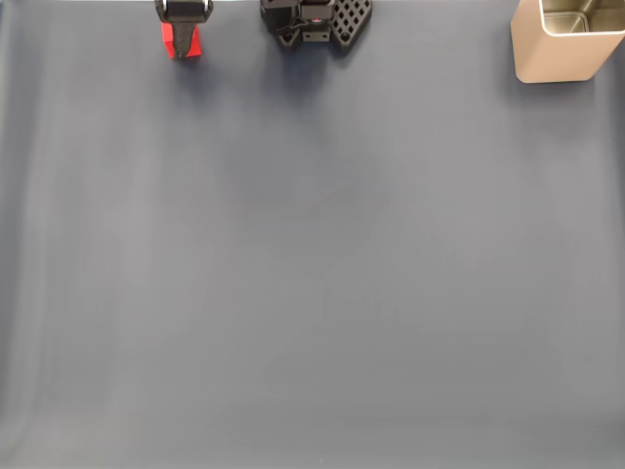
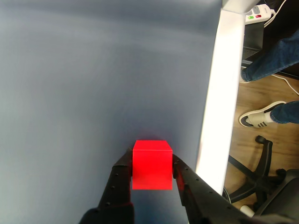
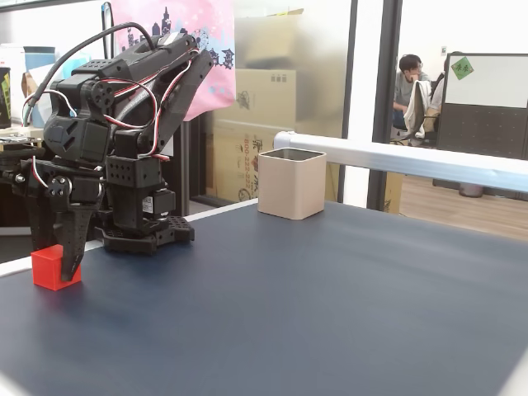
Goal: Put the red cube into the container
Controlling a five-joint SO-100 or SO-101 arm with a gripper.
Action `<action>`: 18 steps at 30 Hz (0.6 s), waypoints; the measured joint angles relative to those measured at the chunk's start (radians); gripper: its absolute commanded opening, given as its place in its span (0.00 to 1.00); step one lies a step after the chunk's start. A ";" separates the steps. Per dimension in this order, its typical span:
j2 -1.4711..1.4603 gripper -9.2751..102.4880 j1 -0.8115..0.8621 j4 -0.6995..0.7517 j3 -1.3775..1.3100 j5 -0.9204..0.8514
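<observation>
I am seeing the red cube point(image 2: 152, 164) sitting right between the two black fingers of the gripper point(image 2: 152, 175) in the wrist view, with each finger pressing against one side face of it. In a fixed view the cube point(image 3: 54, 266) is resting on the dark blue table point(image 3: 330, 289), and the gripper point(image 3: 62, 268) is reaching down onto it from above at a slight tilt, so I am reading the gripper as clenched on the cube while the cube is sitting on the surface; whether it is lifted a hair I cannot tell. In a fixed view from above, the cube point(image 1: 182, 40) is showing at the top edge of the picture, partly under the gripper point(image 1: 184, 44).

The container point(image 3: 291, 182) is standing upright well apart from the gripper, beyond it and off to the right in a fixed view, near the far edge of the table. From above, the container point(image 1: 562, 49) is sitting in the upper right corner, with its shiny inside facing the camera, far to the right of the gripper.

The arm's base point(image 1: 314, 23) is standing between the gripper and the container in the view from above, closer to the gripper. In the wrist view, a white table edge point(image 2: 219, 98) is running to the right of the gripper, and beyond it a person's leg and shoe point(image 2: 259, 117) are showing over a wooden floor beside an office chair's base point(image 2: 254, 175).
</observation>
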 measured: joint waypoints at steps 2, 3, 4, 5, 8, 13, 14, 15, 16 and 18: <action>0.006 0.08 -0.021 0.000 0.000 -0.008; 0.011 0.08 -0.040 0.000 0.002 -0.011; 0.015 0.08 -0.066 0.005 0.000 -0.011; 0.018 0.08 -0.095 0.015 -0.006 -0.011; 0.018 0.08 -0.238 0.075 -0.061 0.018; 0.014 0.08 -0.603 0.178 -0.235 0.126; 0.011 0.08 -0.687 0.202 -0.282 0.140; 0.005 0.08 -0.772 0.227 -0.334 0.160; 0.005 0.08 -0.848 0.245 -0.376 0.167; 0.000 0.08 -1.008 0.282 -0.465 0.172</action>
